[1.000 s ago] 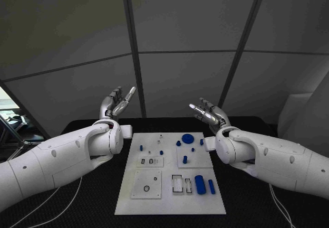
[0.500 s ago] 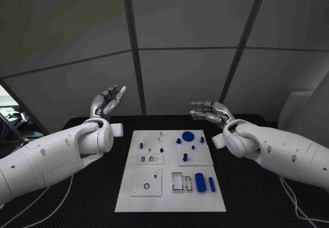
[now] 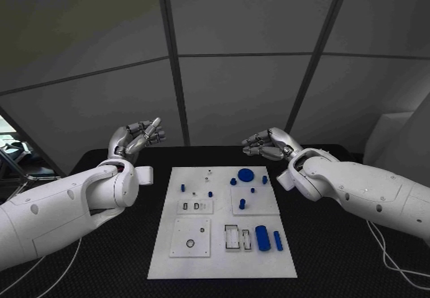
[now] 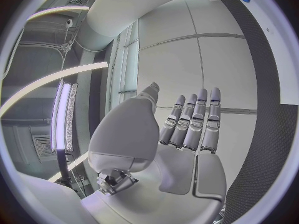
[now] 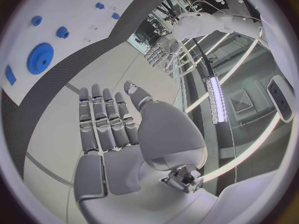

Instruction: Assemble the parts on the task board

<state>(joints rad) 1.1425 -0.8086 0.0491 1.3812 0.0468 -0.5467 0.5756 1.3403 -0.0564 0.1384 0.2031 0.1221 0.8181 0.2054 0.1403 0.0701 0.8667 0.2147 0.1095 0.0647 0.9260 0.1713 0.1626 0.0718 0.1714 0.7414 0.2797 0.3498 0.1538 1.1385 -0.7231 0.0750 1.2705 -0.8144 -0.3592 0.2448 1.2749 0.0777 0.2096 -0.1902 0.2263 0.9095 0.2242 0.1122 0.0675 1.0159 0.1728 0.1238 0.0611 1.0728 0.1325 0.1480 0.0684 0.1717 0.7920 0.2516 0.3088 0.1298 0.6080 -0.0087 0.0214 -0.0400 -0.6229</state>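
Observation:
The white task board (image 3: 224,261) lies in the middle of the black table. On it are blue parts: a gear (image 3: 245,173) at the far end, a thick cylinder (image 3: 261,238) and a slim bar (image 3: 277,240) at the near right, and several small pegs (image 3: 242,202). My left hand (image 3: 134,138) is raised beyond the board's far left corner, fingers partly curled and holding nothing (image 4: 187,134). My right hand (image 3: 267,144) hovers past the far right corner, also with nothing in it (image 5: 109,129). The right wrist view shows the gear (image 5: 40,57) on the board (image 5: 74,15).
White inset plates (image 3: 192,239) with slots and holes sit on the board's near half. Black table (image 3: 107,267) runs on both sides of the board. Grey wall panels (image 3: 233,93) stand right behind the table's far edge.
Both forearms have swung outward, away from the board's sides. The left hand has drifted left and a little lower. The parts on the board have not moved.

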